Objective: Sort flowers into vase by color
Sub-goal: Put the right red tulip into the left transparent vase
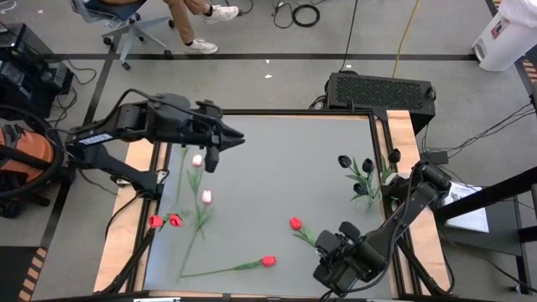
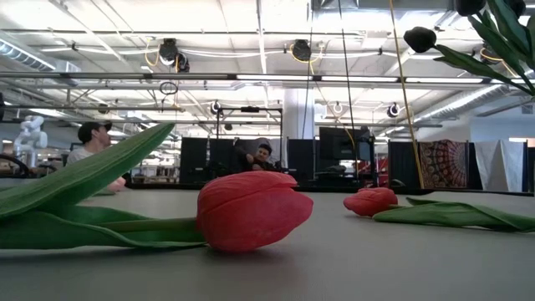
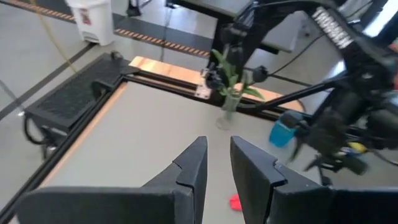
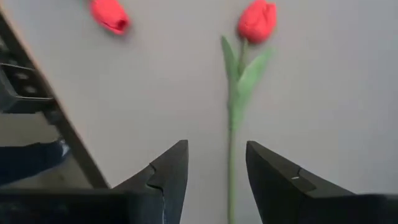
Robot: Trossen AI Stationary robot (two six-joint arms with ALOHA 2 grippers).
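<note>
Red, pink and black flowers are in view. Two pink tulips (image 1: pixel 206 196) and several red ones lie flat on the grey table (image 1: pixel 277 159). The black tulips (image 1: pixel 362 172) stand in a clear vase (image 3: pixel 227 111) at the right edge. My right gripper (image 1: pixel 331 270) hangs open near the front edge, pointing down. It is over the stem (image 4: pixel 231 155) of a red tulip (image 4: pixel 256 20), with a finger on either side and above it. My left gripper (image 1: pixel 215 156) is raised at the far left, beside a pink head (image 1: pixel 197 159). Its fingers (image 3: pixel 217 171) stand narrowly apart with nothing between them.
A second red head (image 4: pixel 109 16) lies close to the table's near edge (image 4: pixel 68 143). Two more red tulips (image 1: pixel 165 221) lie at the left edge. A black box (image 1: pixel 382 88) sits beyond the far edge. People sit in the room behind (image 2: pixel 263 155).
</note>
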